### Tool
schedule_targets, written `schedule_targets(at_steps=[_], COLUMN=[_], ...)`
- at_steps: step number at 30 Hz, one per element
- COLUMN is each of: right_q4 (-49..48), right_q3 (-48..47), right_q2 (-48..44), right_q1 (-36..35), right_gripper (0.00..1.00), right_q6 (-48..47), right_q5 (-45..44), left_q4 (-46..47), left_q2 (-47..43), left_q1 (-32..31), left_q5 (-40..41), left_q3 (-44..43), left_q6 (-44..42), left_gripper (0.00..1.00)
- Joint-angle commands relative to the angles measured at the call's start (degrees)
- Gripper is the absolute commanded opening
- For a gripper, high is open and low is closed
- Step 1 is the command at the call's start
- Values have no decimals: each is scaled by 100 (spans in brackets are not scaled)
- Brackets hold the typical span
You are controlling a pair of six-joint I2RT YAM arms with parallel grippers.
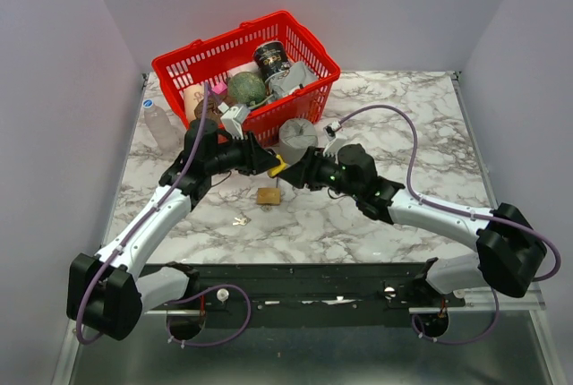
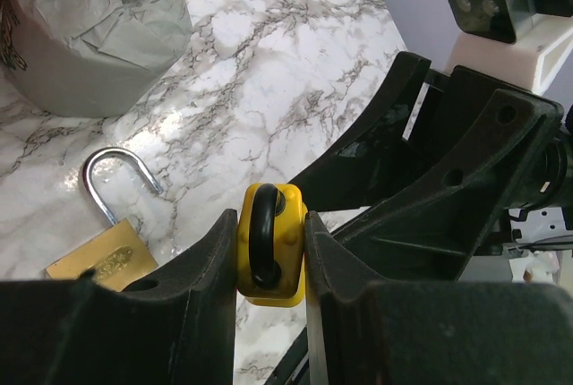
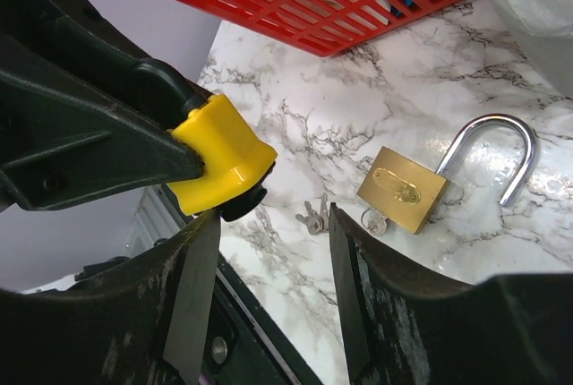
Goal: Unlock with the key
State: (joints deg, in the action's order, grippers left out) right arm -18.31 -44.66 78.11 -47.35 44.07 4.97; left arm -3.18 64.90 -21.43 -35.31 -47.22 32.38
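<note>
The left arm rises from its base at the near left, bends at the elbow and turns its wrist to the right, so its tool points towards the middle of the white marble-patterned table (image 1: 358,224). The left gripper (image 2: 271,242) is clamped on a small yellow padlock with a black shackle (image 2: 291,242). One finger presses on each flat side of the body, and the lock is held above the tabletop.

The right arm stretches from the near right across to the left, lying low, with its tool facing the left arm's. The right gripper (image 3: 270,224) has its fingers spread apart and holds nothing. The yellow padlock sits just beyond the tip of its left-hand finger in the wrist view, and whether they touch cannot be told.

On the table below the two tools lies a brass padlock with a silver shackle swung open (image 3: 402,189). A small bunch of silver keys (image 3: 312,218) lies just beside it, on its near-left side.

Farther back stands a grey paper-wrapped cylinder (image 1: 297,137). A red plastic basket full of objects (image 1: 300,98) is at the far left. A clear bottle (image 1: 162,125) stands to the left of the basket.
</note>
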Motion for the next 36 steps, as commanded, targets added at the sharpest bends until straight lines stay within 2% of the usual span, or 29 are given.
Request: schedule_targets(at_steps=[1, 8, 18, 23, 28, 36], right_q4=[46, 46, 29, 257, 345, 363], right_q3=[212, 353, 485, 775, 933, 732], right_q2=[56, 249, 179, -382, -919, -1184], right_q1=[-20, -37, -90, -90, -90, -90], right_gripper=[59, 59, 59, 64, 72, 72], right_q6=[347, 593, 550, -19, -759, -1217], right_q5=[-436, -58, 48, -355, -462, -1068], left_q4=[511, 520, 477, 380, 467, 757], left_q2=[-347, -373, -435, -417, -356, -294], left_q1=[-72, -72, -54, -37, -1, 16], left_q5=[-354, -354, -222, -117, -388, -837], left_q3=[-15, -24, -6, -33, -15, 46], left_q6=[111, 93, 40, -4, 14, 93], left_gripper=[0, 0, 0, 0, 0, 0])
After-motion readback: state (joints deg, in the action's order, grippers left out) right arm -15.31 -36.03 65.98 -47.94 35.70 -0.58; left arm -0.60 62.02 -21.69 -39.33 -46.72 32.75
